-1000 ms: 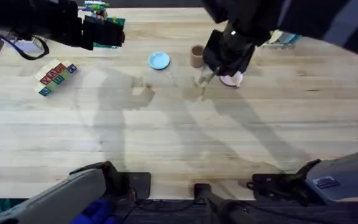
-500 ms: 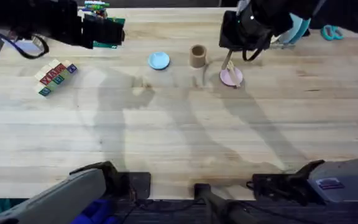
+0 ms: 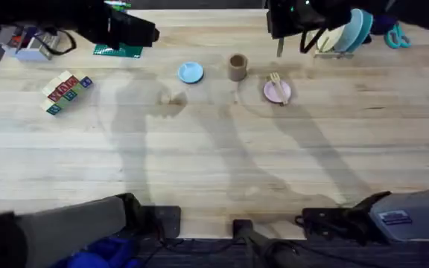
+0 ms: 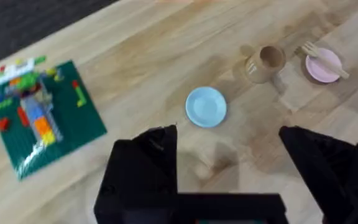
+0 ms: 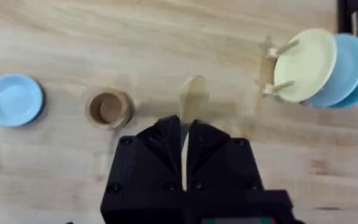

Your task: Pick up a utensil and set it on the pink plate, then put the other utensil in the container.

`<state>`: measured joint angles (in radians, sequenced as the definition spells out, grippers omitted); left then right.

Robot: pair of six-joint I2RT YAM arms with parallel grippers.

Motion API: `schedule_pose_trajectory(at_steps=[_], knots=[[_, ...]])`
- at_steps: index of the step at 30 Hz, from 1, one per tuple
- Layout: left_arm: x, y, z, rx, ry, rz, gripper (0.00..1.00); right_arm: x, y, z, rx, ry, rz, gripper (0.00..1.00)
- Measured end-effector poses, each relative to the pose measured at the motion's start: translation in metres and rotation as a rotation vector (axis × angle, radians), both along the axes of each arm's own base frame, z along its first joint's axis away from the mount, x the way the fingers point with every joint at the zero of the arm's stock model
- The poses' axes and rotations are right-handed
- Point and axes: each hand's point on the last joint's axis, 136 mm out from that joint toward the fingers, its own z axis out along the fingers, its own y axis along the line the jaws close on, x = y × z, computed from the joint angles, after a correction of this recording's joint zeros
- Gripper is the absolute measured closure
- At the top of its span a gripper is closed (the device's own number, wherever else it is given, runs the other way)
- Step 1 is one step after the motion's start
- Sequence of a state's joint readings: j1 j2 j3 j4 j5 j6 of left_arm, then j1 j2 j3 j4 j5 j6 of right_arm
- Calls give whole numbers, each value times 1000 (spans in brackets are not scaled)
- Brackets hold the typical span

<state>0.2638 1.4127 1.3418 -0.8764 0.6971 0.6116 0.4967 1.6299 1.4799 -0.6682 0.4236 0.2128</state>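
Note:
The pale wooden fork (image 3: 275, 79) lies across the small pink plate (image 3: 278, 93), with its tines toward the far side; the left wrist view shows the fork (image 4: 319, 55) and the pink plate (image 4: 325, 67) too. My right gripper (image 3: 280, 39) hangs above the table behind the plate, shut on the wooden spoon (image 5: 192, 99), whose bowl sticks out past the fingertips. The tan cup (image 3: 236, 67) stands left of the plate and looks empty from above (image 5: 109, 107). Far to the left, my left gripper (image 3: 151, 35) is open and holds nothing.
A light blue small plate (image 3: 191, 72) sits left of the cup. A rack of larger plates (image 3: 346, 33) and teal scissors (image 3: 398, 37) are at the back right. Lettered blocks (image 3: 65, 91) and a green brick baseplate (image 4: 36, 118) lie at the left.
My right gripper has moved back from the pink plate toward the far edge. The fork now lies uncovered on the plate. The left arm shifted slightly right.

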Motion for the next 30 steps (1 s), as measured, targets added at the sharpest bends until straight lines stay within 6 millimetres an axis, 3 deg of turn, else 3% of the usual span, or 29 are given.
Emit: schedule_pose_trajectory(at_steps=[6,14,24,30], knots=[[20,-12,-5,-30,-106,-159,8,22,-12,12,18,-67,9,970],[41,-24,-27,-94,-194,-320,8,43,-19,25,95,-122,71,970],[60,-45,-50,-128,-263,-442,8,58,-4,44,97,-208,286,969],[62,-60,-52,-126,-304,-504,8,74,-10,69,166,-312,394,968]])
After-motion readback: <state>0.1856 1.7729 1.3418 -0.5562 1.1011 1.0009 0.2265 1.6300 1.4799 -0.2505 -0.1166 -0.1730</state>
